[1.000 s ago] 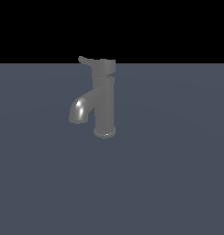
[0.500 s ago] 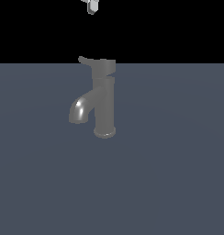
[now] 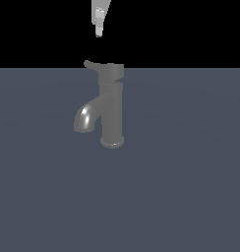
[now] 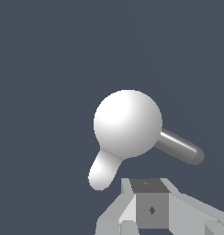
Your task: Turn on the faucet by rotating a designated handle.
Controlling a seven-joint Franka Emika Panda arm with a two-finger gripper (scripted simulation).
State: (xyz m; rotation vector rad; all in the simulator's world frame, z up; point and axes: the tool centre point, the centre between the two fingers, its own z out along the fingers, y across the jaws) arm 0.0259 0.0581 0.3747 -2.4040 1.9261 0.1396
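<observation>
While the gripper (image 3: 98, 34) hangs at 12 o'clock above the handle (image 3: 90, 64), clear of it, finger spread can't be told. Faucet (image 3: 111, 106) stands upright on the grey floor (image 3: 191, 172), spout toward 9 o'clock.

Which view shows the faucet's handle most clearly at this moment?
The exterior view: the handle shows in profile, a thin lever sticking sideways from the cap of the faucet, with the gripper above it and apart. The wrist view looks down from above; which of the two projections there is the handle cannot be told.
</observation>
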